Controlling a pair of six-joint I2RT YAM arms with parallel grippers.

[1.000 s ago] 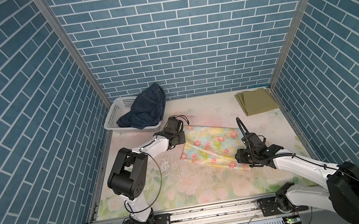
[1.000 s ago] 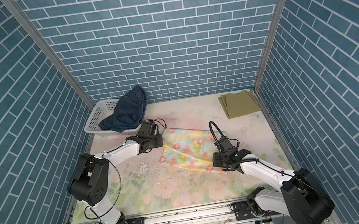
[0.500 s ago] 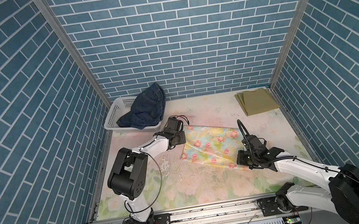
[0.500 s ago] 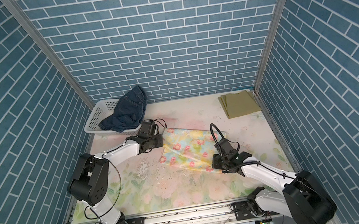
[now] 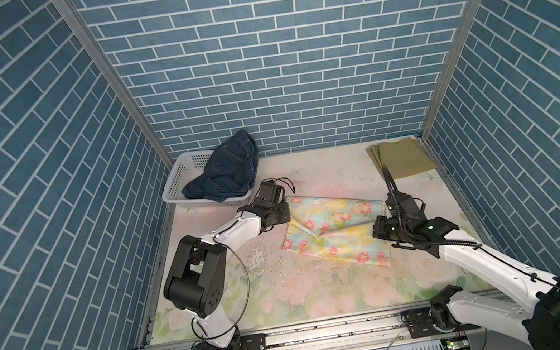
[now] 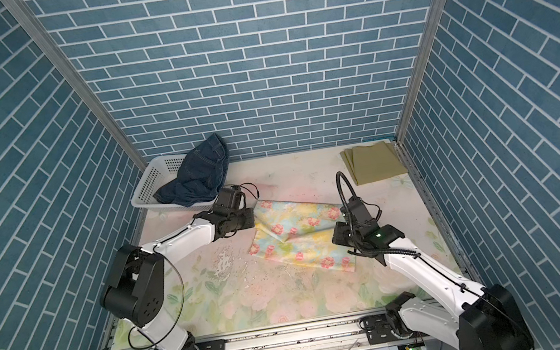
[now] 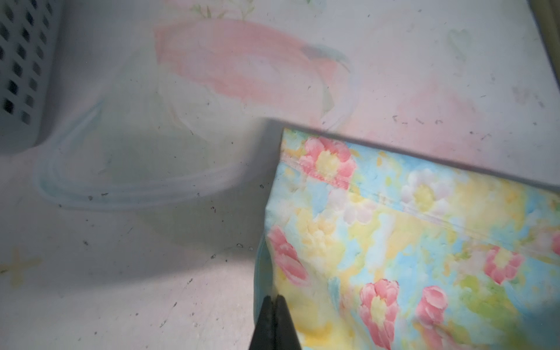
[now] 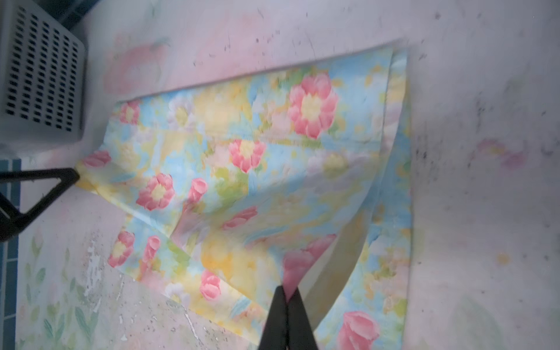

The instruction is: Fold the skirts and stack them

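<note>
Floral skirt [image 5: 336, 235]: lying mid-table between the two arms, partly doubled over. It is the garment being worked on.
Left gripper [image 7: 274, 303]: jaws together, pinching the skirt's edge on the side nearest the basket [image 5: 186, 163].
Right gripper [image 8: 286, 291]: jaws together on the opposite edge, raising a fold of cloth off the table [image 5: 327, 297].
Green skirt [image 5: 403, 157]: already folded, resting flat in the far right corner, well apart from the floral one.
Denim skirt [image 5: 229, 172]: draping over the basket at the far left, not yet folded.
Step in hand: judged to be the folding of the floral skirt, the second of three.
Next move: probably calling for both arms carrying their held edges across together, keeping the cloth taut so the layers are landing square. Then the skirt is going onto the green one.
Hard to make out: in both top views the wrists are covering the fingertips. Whether the right gripper is holding one layer or more cannot be told, since the cloth there is blurring. The basket is hiding the denim skirt's lower part.
</note>
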